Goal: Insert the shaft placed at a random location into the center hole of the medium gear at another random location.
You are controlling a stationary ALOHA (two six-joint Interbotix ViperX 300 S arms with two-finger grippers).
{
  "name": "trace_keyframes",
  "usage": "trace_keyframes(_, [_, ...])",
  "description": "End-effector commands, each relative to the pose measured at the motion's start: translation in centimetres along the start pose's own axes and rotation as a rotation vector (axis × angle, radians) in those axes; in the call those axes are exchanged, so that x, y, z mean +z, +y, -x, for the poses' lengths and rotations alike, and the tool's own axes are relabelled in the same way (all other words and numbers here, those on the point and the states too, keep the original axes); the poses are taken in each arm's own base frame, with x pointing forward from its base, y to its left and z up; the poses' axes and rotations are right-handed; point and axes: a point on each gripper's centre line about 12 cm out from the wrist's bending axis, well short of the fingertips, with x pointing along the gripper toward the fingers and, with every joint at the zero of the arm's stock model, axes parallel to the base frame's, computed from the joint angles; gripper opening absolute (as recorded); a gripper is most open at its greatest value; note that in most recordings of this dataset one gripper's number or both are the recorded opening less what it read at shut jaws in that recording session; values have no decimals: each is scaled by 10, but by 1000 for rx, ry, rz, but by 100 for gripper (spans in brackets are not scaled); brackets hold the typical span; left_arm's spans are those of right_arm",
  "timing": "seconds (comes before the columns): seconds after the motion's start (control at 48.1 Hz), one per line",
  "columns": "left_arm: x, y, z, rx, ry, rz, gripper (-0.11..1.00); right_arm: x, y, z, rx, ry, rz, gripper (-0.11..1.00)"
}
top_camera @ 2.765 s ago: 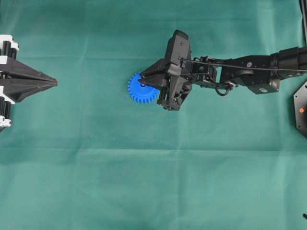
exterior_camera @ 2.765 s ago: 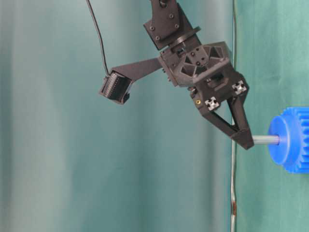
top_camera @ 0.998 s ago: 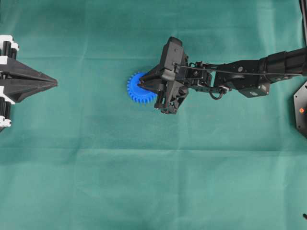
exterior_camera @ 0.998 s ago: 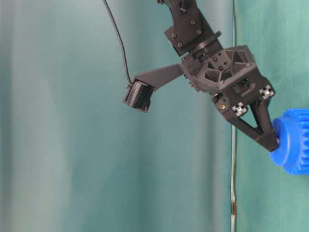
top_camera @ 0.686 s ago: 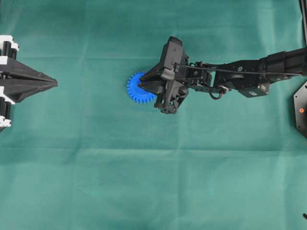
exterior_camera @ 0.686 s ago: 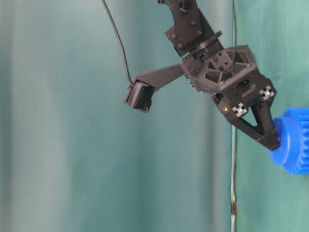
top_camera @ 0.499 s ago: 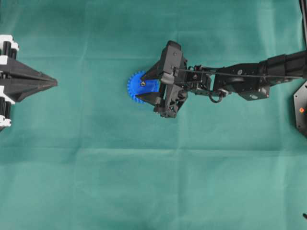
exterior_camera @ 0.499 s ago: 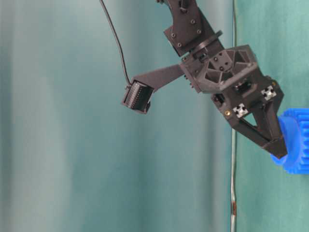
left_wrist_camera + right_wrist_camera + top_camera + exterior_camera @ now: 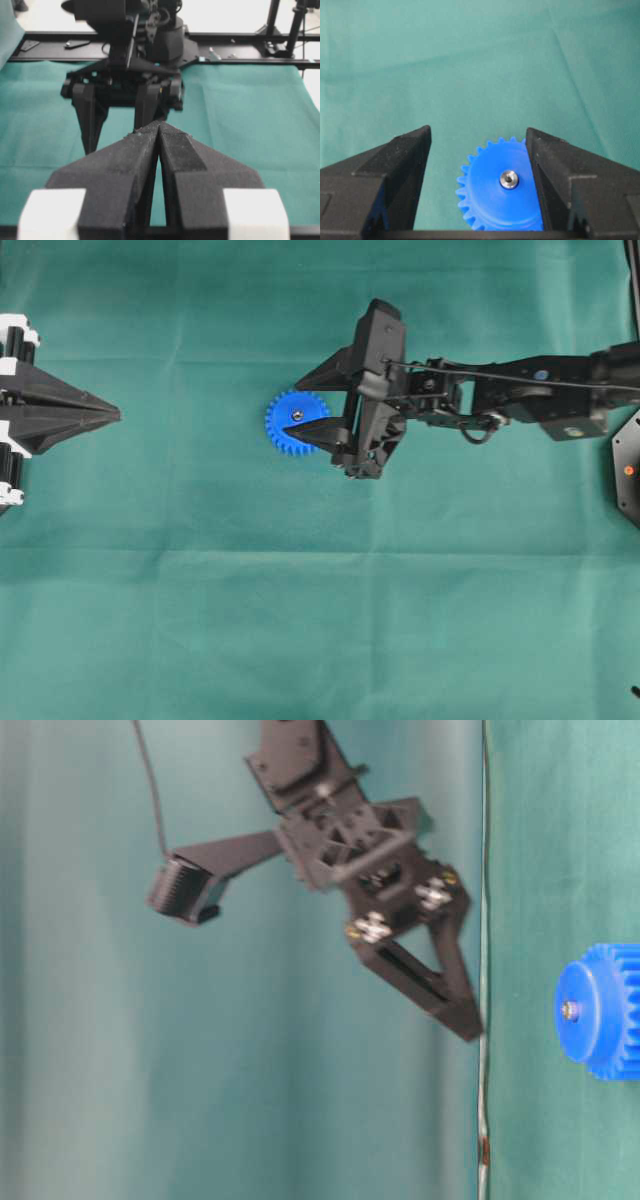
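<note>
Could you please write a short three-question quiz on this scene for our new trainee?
1. True or false: the pin sits in the middle of the blue gear.
2. The right gripper is: A) open, holding nothing; B) shut on the pin; C) shut on the gear.
3. Fill in: the left gripper has its jaws ____.

Key: 1 true; 2 A; 3 shut.

1 gear (image 9: 295, 423), 1 shaft (image 9: 297, 416) in its hole, both below the right gripper's (image 9: 307, 403) fingers. 2 grippers: right, left (image 9: 112, 414). 1 green cloth (image 9: 300, 590).
</note>
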Motion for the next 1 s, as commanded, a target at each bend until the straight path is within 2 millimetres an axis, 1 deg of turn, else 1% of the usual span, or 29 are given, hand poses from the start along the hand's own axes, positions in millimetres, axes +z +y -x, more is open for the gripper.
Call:
trace_keyframes(0.0, [8, 0, -2, 0, -20, -2, 0, 25, 5, 16, 16, -63, 2, 73])
trace_keyframes(0.146, [8, 0, -2, 0, -20, -2, 0, 39, 7, 31, 24, -108, 8, 73])
trace_keyframes(0.291, [7, 0, -2, -1, -14, -2, 0, 45, 8, 39, 28, -128, 9, 73])
trace_keyframes(0.437, [7, 0, -2, 0, -9, 0, 0, 42, 8, 41, 29, -120, 9, 73])
trace_keyframes(0.603, [7, 0, -2, 0, -9, 0, 0, 35, 5, 50, 27, -114, 9, 73])
trace_keyframes(0.769, [7, 0, -2, 0, -9, 0, 0, 29, 4, 67, 28, -117, 8, 73])
trace_keyframes(0.977, [7, 0, -2, -2, -8, -2, 0, 18, 1, 95, 30, -128, 8, 73])
